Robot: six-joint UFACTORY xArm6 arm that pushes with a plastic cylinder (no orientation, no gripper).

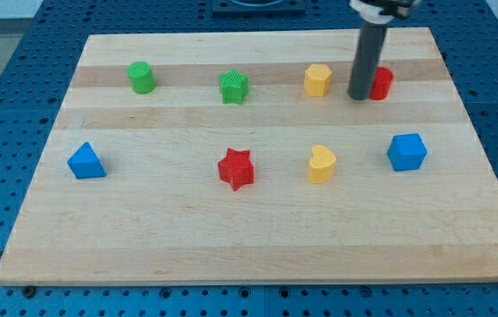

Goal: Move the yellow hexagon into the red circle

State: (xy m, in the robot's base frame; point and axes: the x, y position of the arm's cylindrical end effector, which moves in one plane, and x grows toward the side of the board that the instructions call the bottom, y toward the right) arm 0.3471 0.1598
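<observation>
Yellow hexagon (317, 79), upper right of frame: small, stubby, flat-sided block, prob. light, rigid, slides easily on wood; push its left face. Red circle (381, 83) sits just right of it, w/ my tip (359, 97) planted between them, partly hiding the red; plain rod, nothing held.

No text, label, brand, number or sign can be read anywhere in this view.
</observation>
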